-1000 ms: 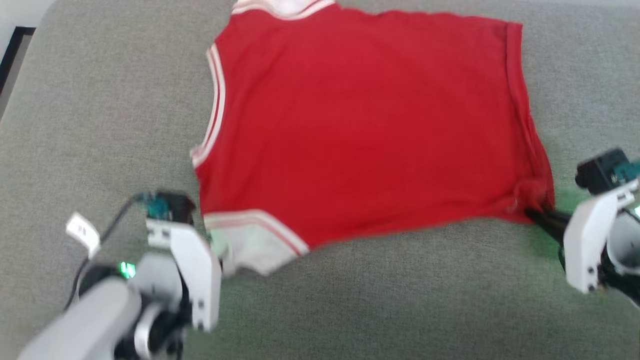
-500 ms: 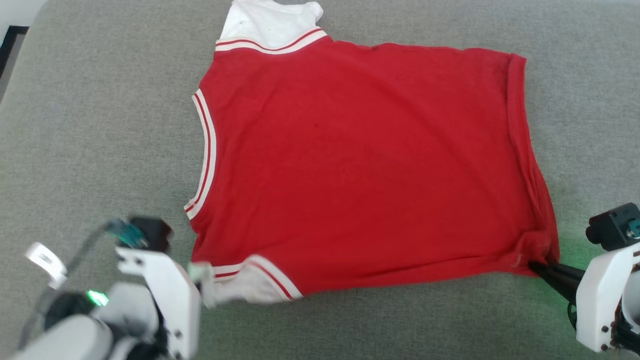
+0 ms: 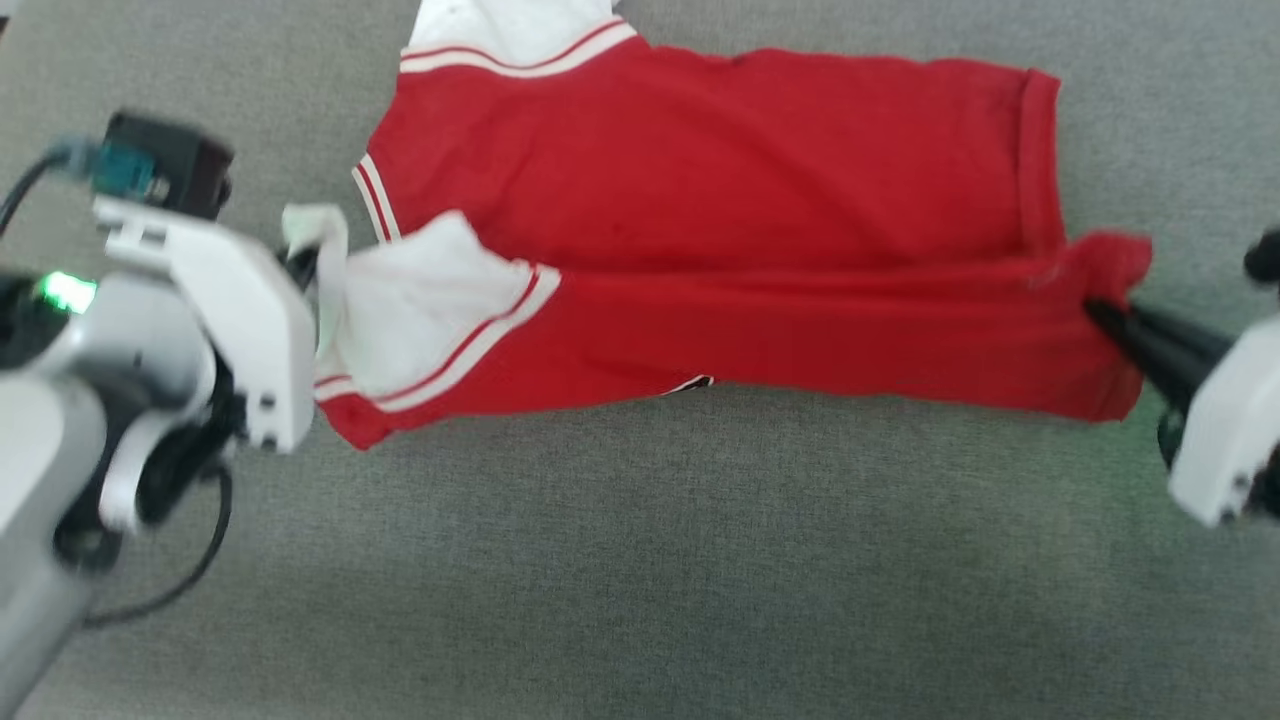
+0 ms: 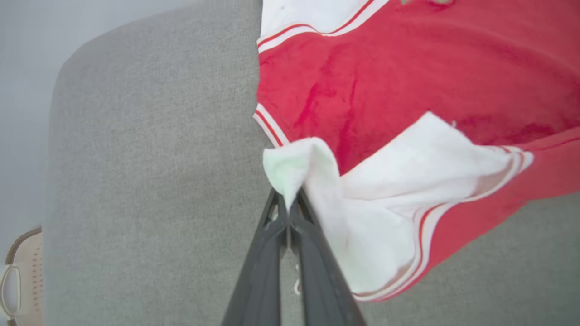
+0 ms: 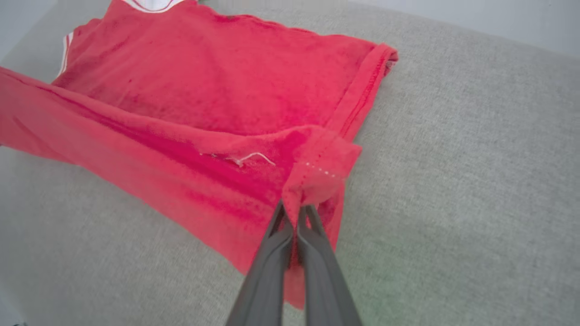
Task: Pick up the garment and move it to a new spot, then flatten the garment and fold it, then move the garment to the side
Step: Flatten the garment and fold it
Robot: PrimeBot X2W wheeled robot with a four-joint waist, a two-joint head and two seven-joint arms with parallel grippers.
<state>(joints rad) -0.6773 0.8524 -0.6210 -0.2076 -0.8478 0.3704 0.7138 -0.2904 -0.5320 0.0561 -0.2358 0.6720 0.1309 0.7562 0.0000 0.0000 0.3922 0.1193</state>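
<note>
Near edge of garment (image 3: 760, 170) now lifted, left claw (image 4: 287, 206) pinching sleeve (image 4: 385, 190), right claw (image 5: 294, 209) pinching hem (image 5: 322, 168)

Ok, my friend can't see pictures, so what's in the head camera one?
A red shirt with white sleeves lies on a grey surface, its near edge held up over the rest. The left gripper pinches a white sleeve and the right gripper pinches the red hem corner.
</note>
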